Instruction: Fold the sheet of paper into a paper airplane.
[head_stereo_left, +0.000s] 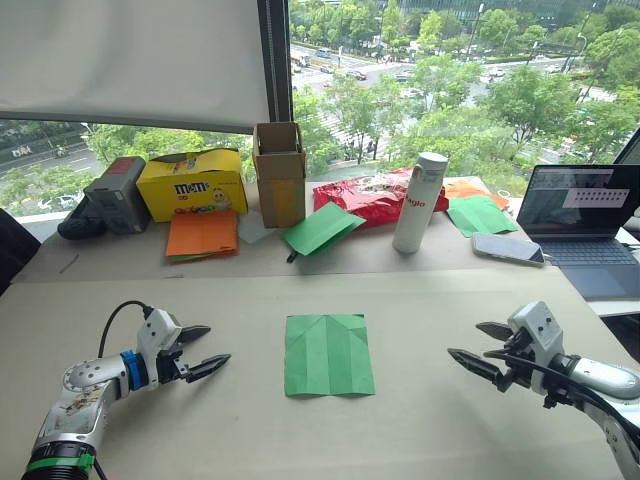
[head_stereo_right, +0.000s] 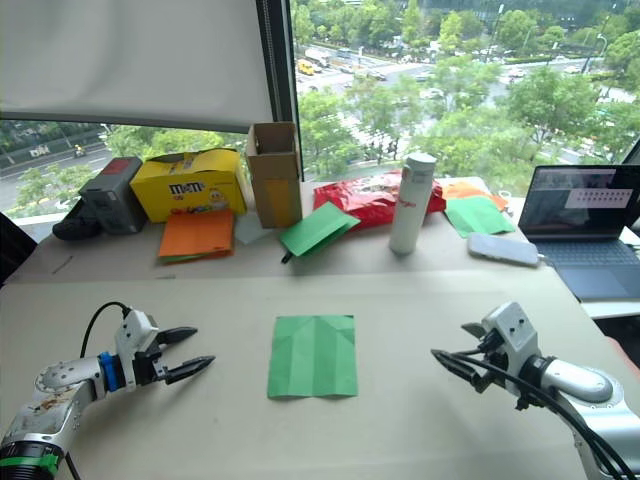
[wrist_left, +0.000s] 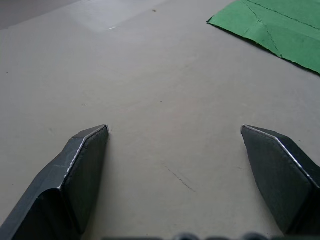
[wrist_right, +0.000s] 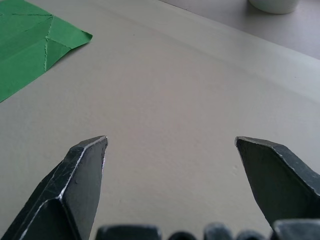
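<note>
Both pincers wide, left pincer and right pincer flank flat paper; thin sheet may slide on table when pinched.

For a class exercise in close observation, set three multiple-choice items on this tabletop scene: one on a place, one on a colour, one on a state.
1. Where does the creased bright green sheet of paper lie?
A. On the beige table between the two grippers
B. Under the laptop
C. Inside the cardboard box

2. What colour is the candy box by the window?
A. Blue
B. Yellow
C. White

3. How do the left gripper and right gripper stand?
A. Both shut on the paper
B. One open, one shut
C. Both open, holding nothing

Answers: 1 A, the sheet lies flat midway between the arms. 2 B, its sides are yellow. 3 C, the fingers stand apart over bare table.
</note>
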